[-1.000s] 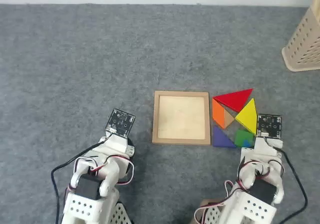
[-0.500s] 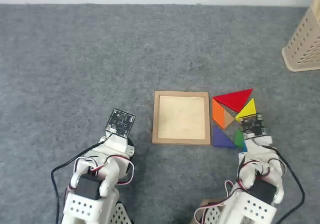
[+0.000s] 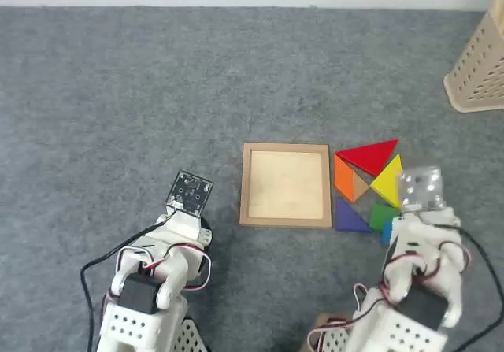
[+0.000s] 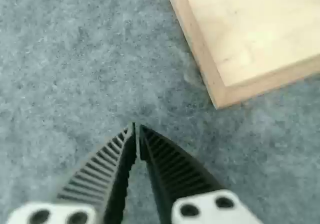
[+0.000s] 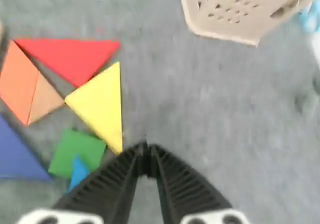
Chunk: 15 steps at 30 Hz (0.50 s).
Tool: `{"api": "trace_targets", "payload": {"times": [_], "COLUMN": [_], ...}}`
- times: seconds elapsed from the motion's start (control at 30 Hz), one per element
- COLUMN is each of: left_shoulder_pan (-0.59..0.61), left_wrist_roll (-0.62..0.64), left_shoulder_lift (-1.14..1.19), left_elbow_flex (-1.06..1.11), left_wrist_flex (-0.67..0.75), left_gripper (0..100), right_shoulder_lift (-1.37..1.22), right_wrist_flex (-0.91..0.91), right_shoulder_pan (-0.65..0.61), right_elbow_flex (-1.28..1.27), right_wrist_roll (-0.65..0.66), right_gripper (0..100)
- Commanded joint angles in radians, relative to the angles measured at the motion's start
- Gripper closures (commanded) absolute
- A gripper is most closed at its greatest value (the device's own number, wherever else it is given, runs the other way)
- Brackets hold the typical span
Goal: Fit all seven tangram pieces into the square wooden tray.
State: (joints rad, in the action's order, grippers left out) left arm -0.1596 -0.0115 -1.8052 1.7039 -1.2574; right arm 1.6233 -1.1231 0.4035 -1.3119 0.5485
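**Tangram pieces (image 3: 362, 185): none of the seven fitted yet**

The square wooden tray (image 3: 285, 185) is seen lying empty on the grey carpet (image 3: 142, 92) near the middle of the scene. All seven pieces are gathered in a loose cluster just right of it, outside its rim. The red triangle (image 3: 368, 157) is placed farthest, with the yellow triangle (image 3: 390, 182) to the right. The orange parallelogram (image 3: 343, 177) lies just beside the tray's right rim, and the small tan triangle (image 3: 360, 185) is set between orange and yellow. The indigo triangle (image 3: 350, 217) lies on the near side, with the green square (image 3: 383, 213) to its right. A light blue piece (image 5: 77, 173) is nearest of all and is partly hidden under the right arm (image 3: 417, 257).

The right gripper (image 5: 146, 151) is held with its jaws pressed together and nothing between them. Its tip is over bare carpet just beside the near corner of the yellow triangle. The left gripper (image 4: 136, 131) is likewise closed and empty, low over the carpet near the tray's near left corner. A perforated beige basket (image 3: 479, 61) stands at the far right, well apart.

The task is judged to be at its very start: no piece has been fitted, and all seven are left to be picked up and placed.
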Motion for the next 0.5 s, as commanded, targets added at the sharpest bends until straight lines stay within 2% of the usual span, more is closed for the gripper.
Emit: {"api": "trace_targets", "payload": {"times": [0.0, 0.13, 0.23, 0.3, 0.47], "left_shoulder_pan": [0.0, 0.0, 0.0, 0.0, 0.0], "left_wrist_roll": [0.006, 0.006, 0.006, 0.006, 0.006], "left_shoulder_lift": [-0.02, -0.02, -0.02, -0.02, -0.02], "left_elbow_flex": [-0.019, -0.019, -0.019, -0.019, -0.019], "left_wrist_flex": [-0.006, -0.006, -0.006, -0.006, -0.006], "left_gripper": [99, 99, 99, 99, 99], "right_shoulder_lift": [-0.312, -0.762, -1.072, -1.242, -1.569], "right_wrist_flex": [0.005, -0.096, -0.142, -0.14, -0.125], "right_shoulder_pan": [-0.067, -0.252, -0.372, -0.395, -0.398], "right_elbow_flex": [0.249, 0.505, 0.667, 0.761, 0.93], "right_wrist_roll": [-0.064, -0.11, -0.166, -0.212, -0.316], "right_gripper": [98.9, 98.3, 90.4, 85.5, 85.3]}}
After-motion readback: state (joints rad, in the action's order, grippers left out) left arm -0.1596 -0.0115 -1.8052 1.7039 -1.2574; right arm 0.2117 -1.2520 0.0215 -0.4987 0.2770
